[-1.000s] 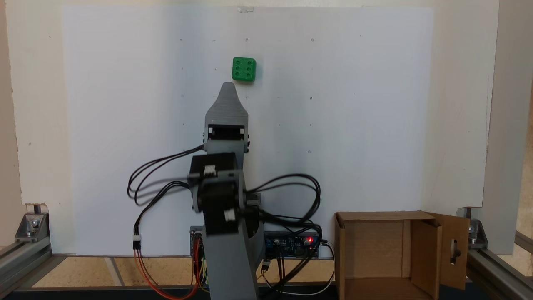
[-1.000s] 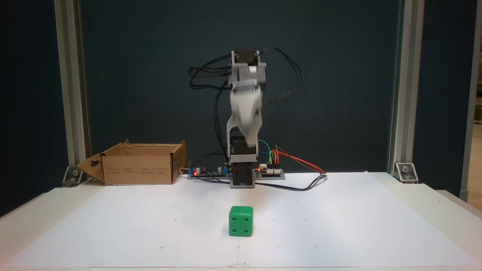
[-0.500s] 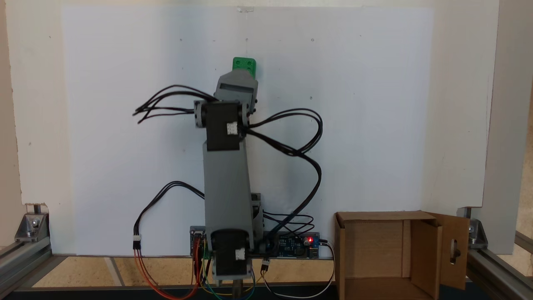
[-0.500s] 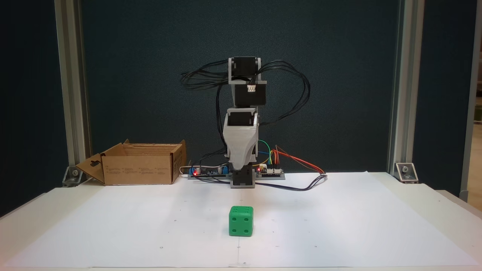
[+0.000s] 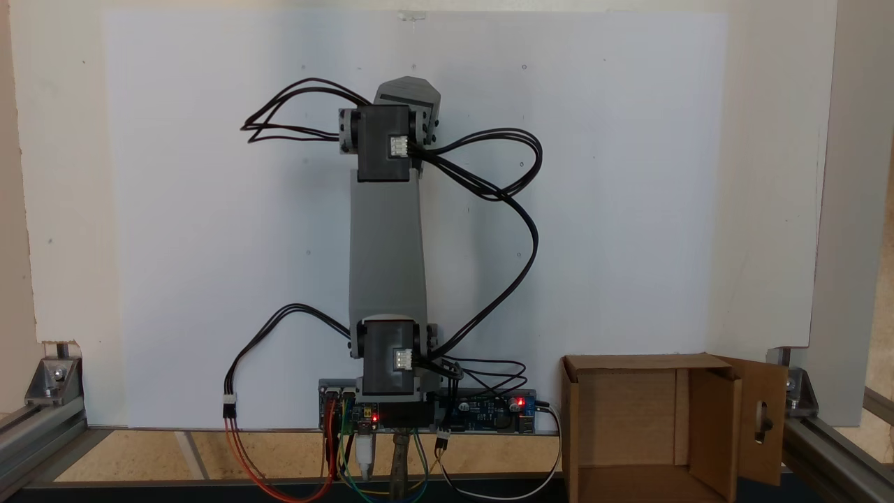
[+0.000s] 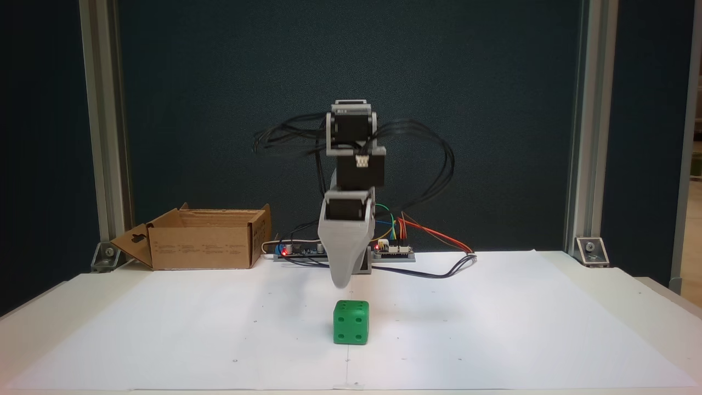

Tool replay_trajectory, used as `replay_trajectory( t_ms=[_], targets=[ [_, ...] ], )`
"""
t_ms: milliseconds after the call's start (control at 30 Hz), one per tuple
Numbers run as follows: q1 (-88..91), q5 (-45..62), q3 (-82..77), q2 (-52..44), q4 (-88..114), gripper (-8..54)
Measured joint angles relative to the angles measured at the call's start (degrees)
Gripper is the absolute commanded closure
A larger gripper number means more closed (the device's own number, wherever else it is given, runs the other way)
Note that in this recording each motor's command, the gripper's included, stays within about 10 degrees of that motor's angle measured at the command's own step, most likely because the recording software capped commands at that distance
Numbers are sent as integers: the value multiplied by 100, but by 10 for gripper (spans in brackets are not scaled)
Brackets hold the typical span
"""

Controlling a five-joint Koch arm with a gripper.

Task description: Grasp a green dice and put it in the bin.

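Observation:
The green dice [image 6: 351, 322] sits on the white paper sheet [image 6: 493, 329], near the front middle, with a four-pip face toward the camera. My gripper [image 6: 341, 282] points straight down, its grey tip hanging just above the dice and slightly to its left, not touching it. A single tip shows, so the jaws' state cannot be read. Seen from above, the outstretched arm [image 5: 387, 251] and its wrist motor [image 5: 383, 143] cover the spot where the dice lies. The bin, an open brown cardboard box [image 6: 203, 241] [image 5: 628, 419], stands beside the arm's base.
Circuit boards [image 6: 392, 250] and loose black and coloured cables [image 5: 503, 209] surround the arm's base. Aluminium frame posts [image 6: 104, 137] stand at both table sides. The bin's slotted flap [image 5: 763, 419] hangs open outward.
The arm has stretched forward and lowered. The gripper tip dropped from a little higher up to just over the dice. The dice and the bin have not moved.

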State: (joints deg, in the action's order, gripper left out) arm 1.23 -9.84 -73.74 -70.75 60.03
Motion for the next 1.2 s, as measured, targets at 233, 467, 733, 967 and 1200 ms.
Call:
replay_trajectory(
  t_ms=[233,467,733,967,1200],
  targets=[
    [0,-35,0,237,-378,17],
    [0,-105,0,475,-439,16],
    [0,-105,0,554,-439,18],
    [0,-193,0,826,-650,20],
    [9,-229,0,1081,-738,24]
  ],
)
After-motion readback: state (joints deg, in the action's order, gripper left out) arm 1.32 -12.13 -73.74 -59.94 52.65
